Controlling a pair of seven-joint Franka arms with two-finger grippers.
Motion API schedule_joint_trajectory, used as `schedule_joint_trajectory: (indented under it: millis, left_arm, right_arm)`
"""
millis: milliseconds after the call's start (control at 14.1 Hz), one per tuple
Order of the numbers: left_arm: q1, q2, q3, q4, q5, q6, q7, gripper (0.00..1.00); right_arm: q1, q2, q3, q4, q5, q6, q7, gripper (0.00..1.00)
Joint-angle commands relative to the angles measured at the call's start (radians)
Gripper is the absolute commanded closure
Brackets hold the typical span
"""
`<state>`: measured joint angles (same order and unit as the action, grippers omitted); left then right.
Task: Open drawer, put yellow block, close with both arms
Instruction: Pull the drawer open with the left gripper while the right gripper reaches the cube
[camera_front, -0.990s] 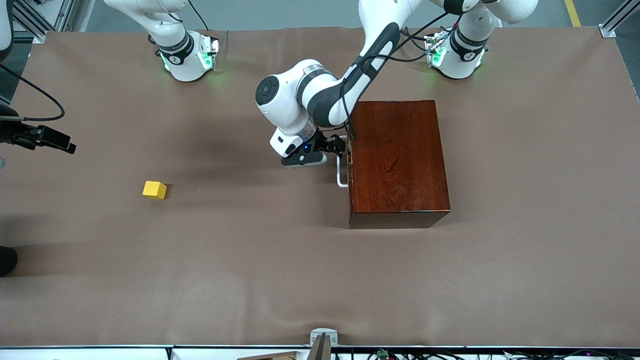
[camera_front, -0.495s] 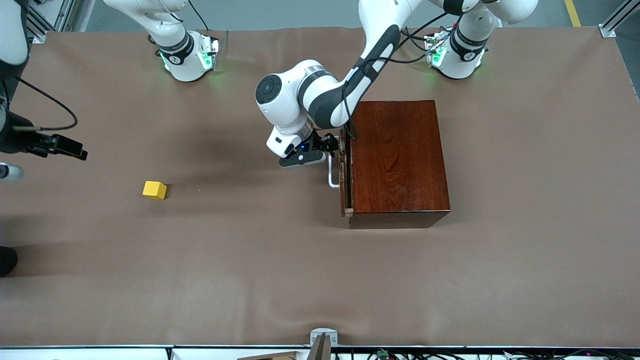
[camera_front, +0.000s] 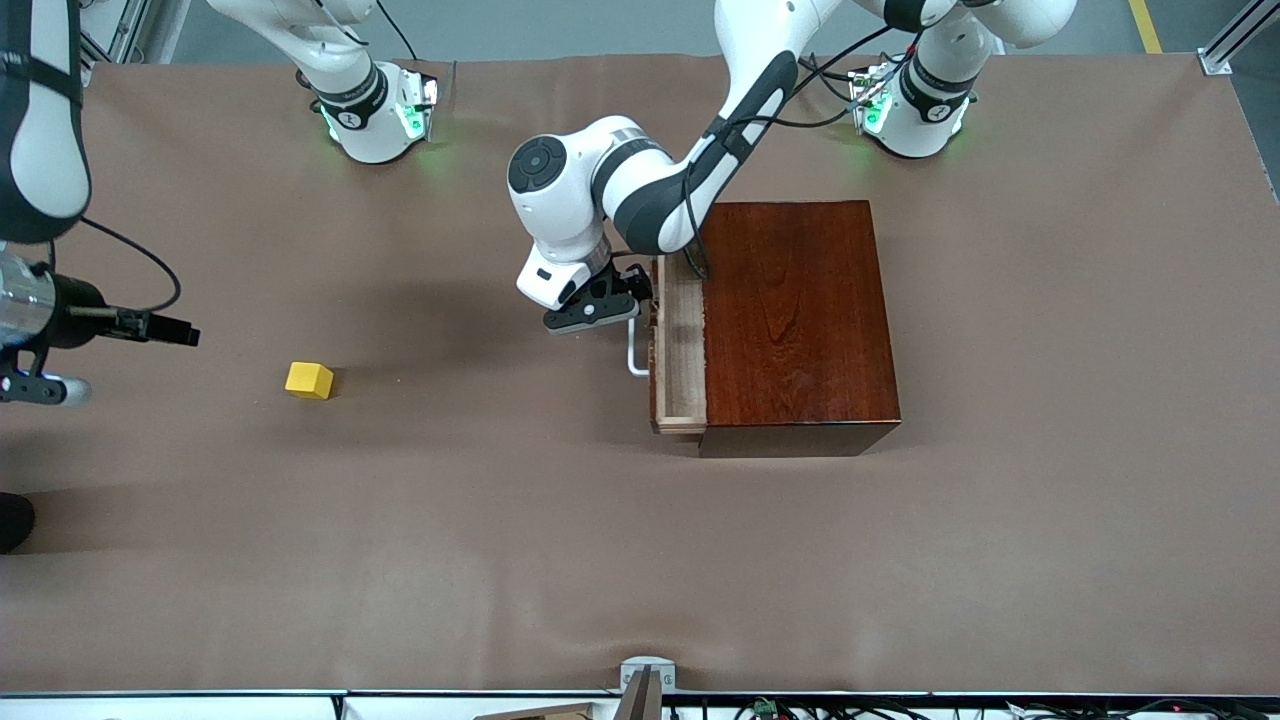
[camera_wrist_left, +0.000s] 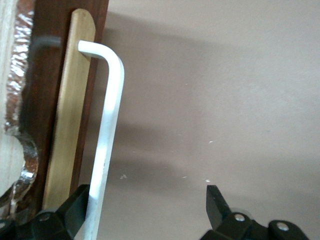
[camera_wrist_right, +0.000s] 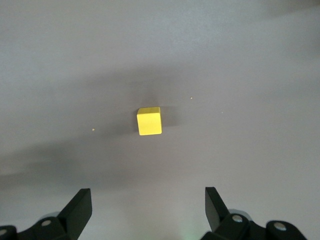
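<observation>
Pincer, left (camera_wrist_left: 145, 212): spread wide, handle (camera_wrist_left: 107, 135) hooked by one finger; drawer (camera_front: 680, 345) partly hidden by arm.
Pincer, right (camera_wrist_right: 147, 212): held wide above yellow block (camera_wrist_right: 149, 121).

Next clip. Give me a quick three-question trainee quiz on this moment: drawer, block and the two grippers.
1. True or false: the yellow block already lies in the drawer.
2. Which gripper has the drawer's white handle between its fingers?
A. left gripper
B. right gripper
C. neither
3. Fill in: in the right wrist view, the right gripper's fingers stand ____, with the block on the bare table between them and apart from both.

Key
1. False: the block lies on the table toward the right arm's end; the drawer is pulled partly out of the wooden box.
2. A
3. open
</observation>
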<state>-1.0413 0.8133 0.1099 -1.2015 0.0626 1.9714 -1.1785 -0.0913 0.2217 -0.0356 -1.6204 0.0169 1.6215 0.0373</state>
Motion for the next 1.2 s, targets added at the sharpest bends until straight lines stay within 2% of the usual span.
schedule_joint_trajectory:
  millis: [0,283,637,849,1132]
  left_arm:
    - [-0.011,0.050,-0.013,0.059,-0.038,0.102,-0.082,0.00]
    - [-0.011,0.050,-0.039,0.060,-0.046,0.168,-0.144,0.00]
    - [-0.011,0.047,-0.042,0.069,-0.053,0.201,-0.176,0.00]
    - [-0.011,0.026,-0.019,0.062,-0.041,0.152,-0.173,0.00]
    - [-0.002,-0.058,-0.003,0.060,0.017,0.014,-0.165,0.00]
  right_arm:
    - [-0.013,0.025,0.011,0.001,-0.002,0.021,0.026,0.00]
    - [-0.031,0.044,0.010,-0.139,-0.002,0.225,0.009,0.00]
    - [-0.035,0.061,0.010,-0.249,-0.011,0.348,0.010,0.00]
    - [-0.033,0.083,0.010,-0.324,-0.011,0.487,0.018,0.00]
    - [-0.044,0.110,0.011,-0.343,-0.011,0.535,0.023,0.00]
